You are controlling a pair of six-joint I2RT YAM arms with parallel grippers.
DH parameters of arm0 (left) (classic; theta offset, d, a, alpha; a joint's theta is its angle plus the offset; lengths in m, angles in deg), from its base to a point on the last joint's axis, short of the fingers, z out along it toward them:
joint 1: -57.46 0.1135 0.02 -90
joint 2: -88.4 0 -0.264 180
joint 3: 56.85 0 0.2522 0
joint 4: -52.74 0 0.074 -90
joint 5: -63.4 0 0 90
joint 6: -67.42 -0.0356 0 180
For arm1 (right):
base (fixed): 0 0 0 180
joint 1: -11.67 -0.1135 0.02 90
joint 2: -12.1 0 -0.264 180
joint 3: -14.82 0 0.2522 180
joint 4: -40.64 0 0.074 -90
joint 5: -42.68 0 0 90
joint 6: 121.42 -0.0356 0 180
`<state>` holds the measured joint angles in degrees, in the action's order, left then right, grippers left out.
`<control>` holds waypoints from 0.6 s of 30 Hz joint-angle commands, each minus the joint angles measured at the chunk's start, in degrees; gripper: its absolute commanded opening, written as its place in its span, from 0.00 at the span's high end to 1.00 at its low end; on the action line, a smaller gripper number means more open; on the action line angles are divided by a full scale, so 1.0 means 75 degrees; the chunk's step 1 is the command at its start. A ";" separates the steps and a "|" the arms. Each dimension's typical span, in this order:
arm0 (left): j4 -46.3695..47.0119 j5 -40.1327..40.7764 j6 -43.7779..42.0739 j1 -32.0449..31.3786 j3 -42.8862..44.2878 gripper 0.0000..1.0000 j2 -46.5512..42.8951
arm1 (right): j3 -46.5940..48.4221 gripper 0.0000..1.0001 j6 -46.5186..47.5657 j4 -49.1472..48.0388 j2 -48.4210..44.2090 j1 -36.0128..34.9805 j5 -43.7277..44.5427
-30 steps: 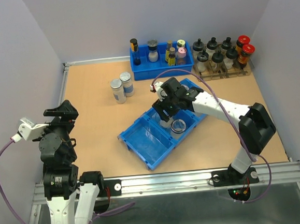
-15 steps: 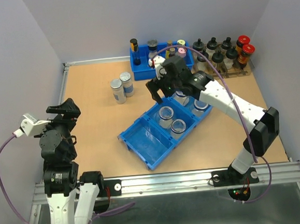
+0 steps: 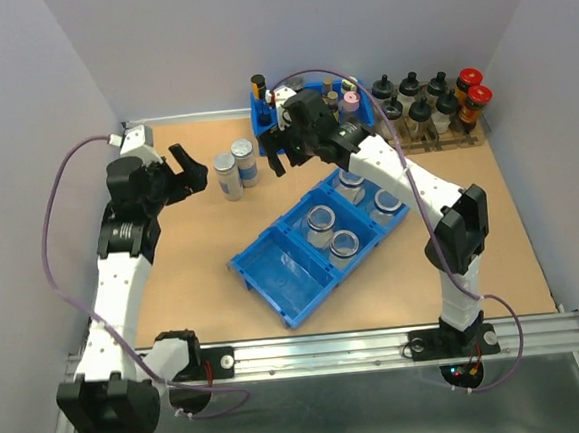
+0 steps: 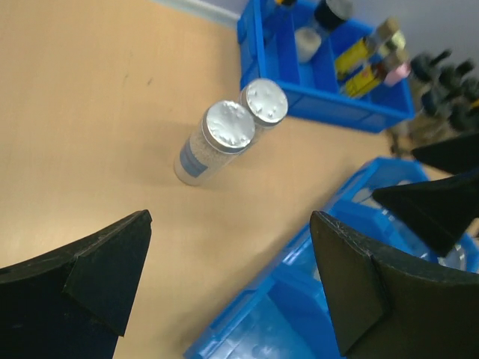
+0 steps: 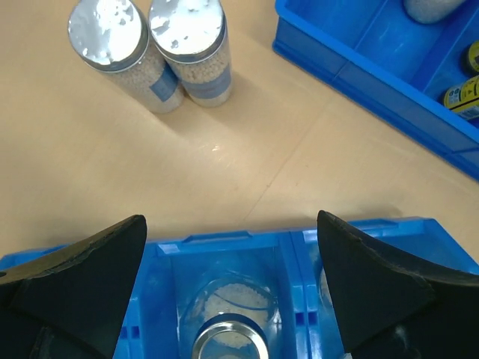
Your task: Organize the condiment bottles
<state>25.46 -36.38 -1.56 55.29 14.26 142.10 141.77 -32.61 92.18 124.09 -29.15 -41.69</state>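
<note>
Two clear jars with silver caps (image 3: 227,170) (image 3: 245,160) stand side by side on the table left of centre; they also show in the left wrist view (image 4: 224,129) and the right wrist view (image 5: 108,34). Several clear jars (image 3: 320,220) with silver-rimmed lids stand in the compartments of a blue tray (image 3: 275,288); one shows below my right gripper (image 5: 230,329). My left gripper (image 3: 193,176) is open and empty, just left of the capped jars (image 4: 228,277). My right gripper (image 3: 283,159) is open and empty, just right of them, above the tray's far edge (image 5: 228,284).
A blue bin (image 3: 313,129) with small colourful-capped bottles stands at the back. A rack of dark bottles with black and red caps (image 3: 431,105) stands at the back right. The tray's near-left compartments hold nothing.
My right gripper has risen out of the tray, empty, and moved back and left. My left arm has swung from the near left up to beside the two capped jars.
</note>
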 commanded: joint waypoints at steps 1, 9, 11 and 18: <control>0.0080 -0.1202 -0.1780 -0.0015 0.0953 0.01 0.0819 | -0.0090 0.00 -0.0449 -0.0186 -0.0891 0.0005 0.0246; 0.0056 -0.2632 -0.3224 -0.0096 0.1905 0.01 0.2940 | -0.1766 0.00 -0.1036 -0.0186 -0.2764 0.0005 0.0163; -0.0049 -0.2366 -0.3574 -0.0283 0.2150 0.01 0.3269 | -0.2141 0.00 -0.1060 -0.0139 -0.3035 0.0005 0.0199; -0.0506 -0.0854 -0.4056 -0.1104 0.2807 0.04 0.4757 | -0.2658 0.00 -0.1083 0.0095 -0.3599 0.0005 0.0374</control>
<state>23.10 -47.40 -28.49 48.88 32.44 176.13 123.95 -40.02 92.40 98.40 -29.17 -40.23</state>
